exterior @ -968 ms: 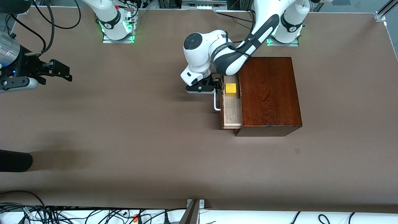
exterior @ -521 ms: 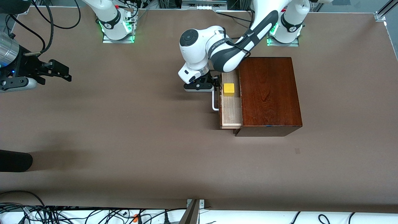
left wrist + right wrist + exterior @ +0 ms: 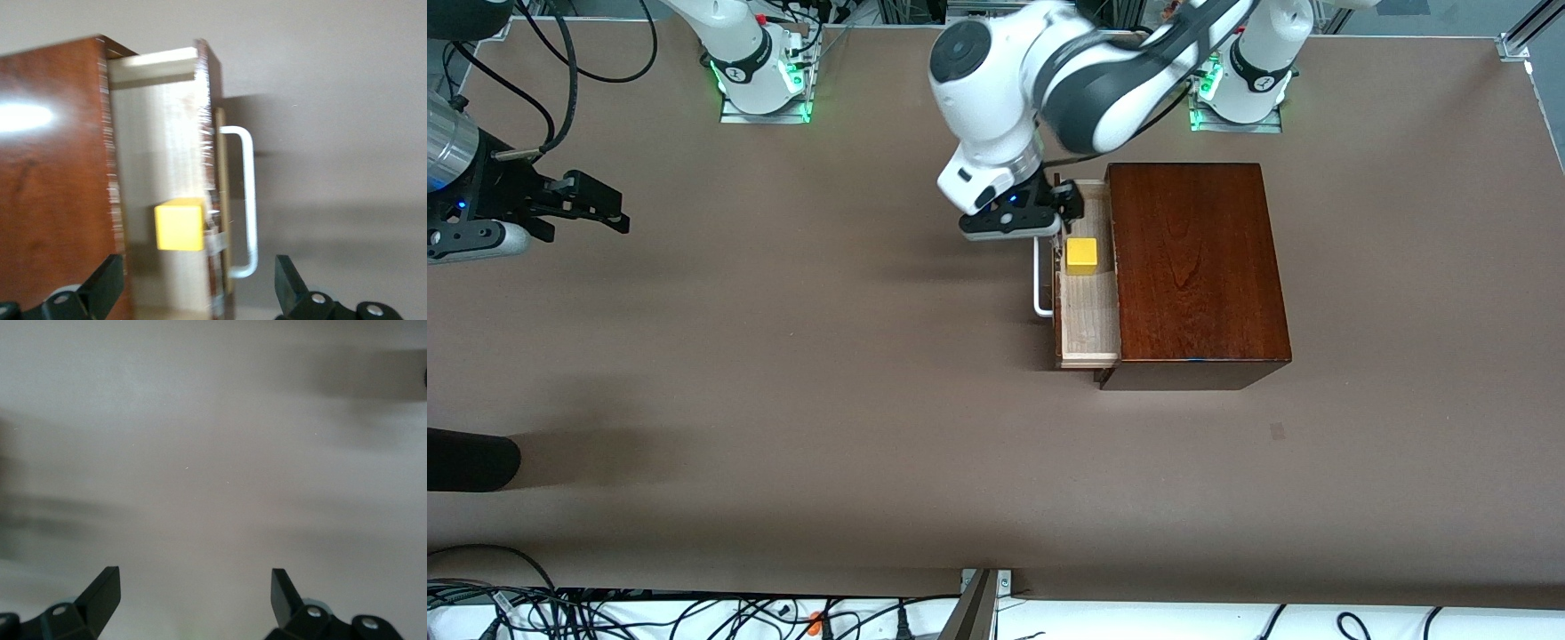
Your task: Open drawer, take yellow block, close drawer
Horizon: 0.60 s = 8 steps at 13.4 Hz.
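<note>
**Above the open drawer: line up on the block**

Over the drawer's (image 3: 1087,311) handle end, the left tool (image 3: 1021,220) hangs with fingers wide and empty. The yellow block (image 3: 1082,254) sits inside, near the white handle (image 3: 1040,284). Best to centre over it, then descend straight, avoiding the walls. The right tool (image 3: 596,206) waits, wide, above the bench (image 3: 783,400).

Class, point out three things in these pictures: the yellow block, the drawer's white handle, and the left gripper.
yellow block (image 3: 1082,255), front view, its top face.
white handle (image 3: 1037,289), front view, its long bar.
left gripper (image 3: 200,283), left wrist view, midway between its fingertips.
</note>
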Tool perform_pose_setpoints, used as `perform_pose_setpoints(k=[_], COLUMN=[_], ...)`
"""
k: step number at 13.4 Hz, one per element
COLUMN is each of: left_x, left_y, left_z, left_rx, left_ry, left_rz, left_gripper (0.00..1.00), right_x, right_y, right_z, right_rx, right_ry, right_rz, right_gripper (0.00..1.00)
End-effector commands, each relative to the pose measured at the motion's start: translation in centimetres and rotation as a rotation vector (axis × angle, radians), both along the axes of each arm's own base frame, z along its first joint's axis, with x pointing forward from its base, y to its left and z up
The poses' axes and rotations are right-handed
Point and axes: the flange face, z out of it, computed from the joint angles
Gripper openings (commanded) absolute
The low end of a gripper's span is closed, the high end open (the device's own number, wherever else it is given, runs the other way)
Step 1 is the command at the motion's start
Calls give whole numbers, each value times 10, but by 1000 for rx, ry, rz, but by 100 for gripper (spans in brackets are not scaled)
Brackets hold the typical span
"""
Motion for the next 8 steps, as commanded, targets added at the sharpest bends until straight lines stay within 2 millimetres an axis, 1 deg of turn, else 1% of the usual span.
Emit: perform_pose_setpoints(k=[1, 3, 4, 6, 7, 8], left_x=[29, 44, 53, 67, 75, 82], left_y=[61, 105, 129, 172, 195, 214], left_z=[62, 95, 109, 122, 126, 129], left_rx=[-40, -88, -119, -133, -131, -134], left_ry=[81, 104, 110, 132, 139, 142], left_rz=[-37, -45, -36, -36, -35, -38], left_gripper=[100, 100, 100, 100, 100, 100], right_x=[-1, -2, -3, -11, -11, -10], right_y=[-2, 0, 5, 15, 28, 37], right_z=[5, 7, 8, 7, 7, 5], right_rx=[11, 17, 17, 13, 19, 23], right_ry=[5, 4, 4, 52, 44, 39], right_rz=[1, 3, 12, 34, 55, 73], right_gripper=[100, 100, 100, 100, 100, 100])
